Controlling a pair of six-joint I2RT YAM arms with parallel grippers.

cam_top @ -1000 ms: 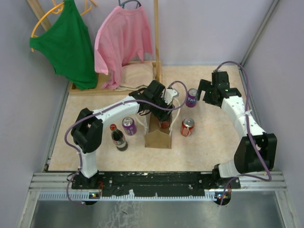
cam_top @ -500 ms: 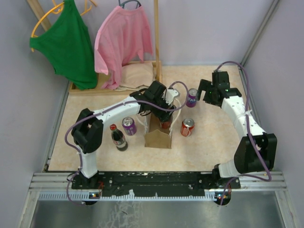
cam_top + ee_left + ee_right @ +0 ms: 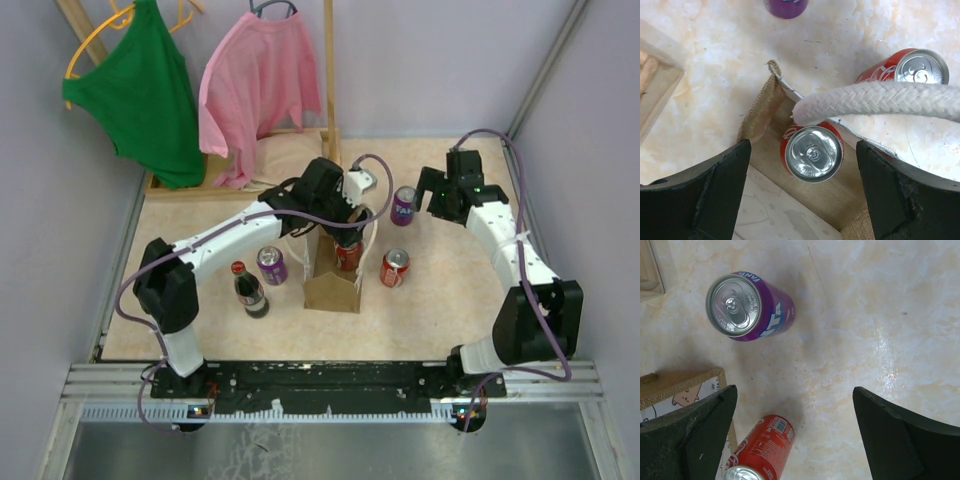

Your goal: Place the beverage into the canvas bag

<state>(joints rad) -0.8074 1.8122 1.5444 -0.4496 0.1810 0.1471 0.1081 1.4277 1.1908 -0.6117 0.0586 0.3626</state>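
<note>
Our left gripper (image 3: 801, 152) had just parted its jaws, leaving the red soda can (image 3: 813, 153) in the canvas bag (image 3: 761, 114), seemingly placed; our right gripper (image 3: 795, 397) held its jaws apart.

Green top (image 3: 150, 100) and pink shirt (image 3: 255, 90) hang; beige cloth (image 3: 290, 155) lies folded beneath.
</note>
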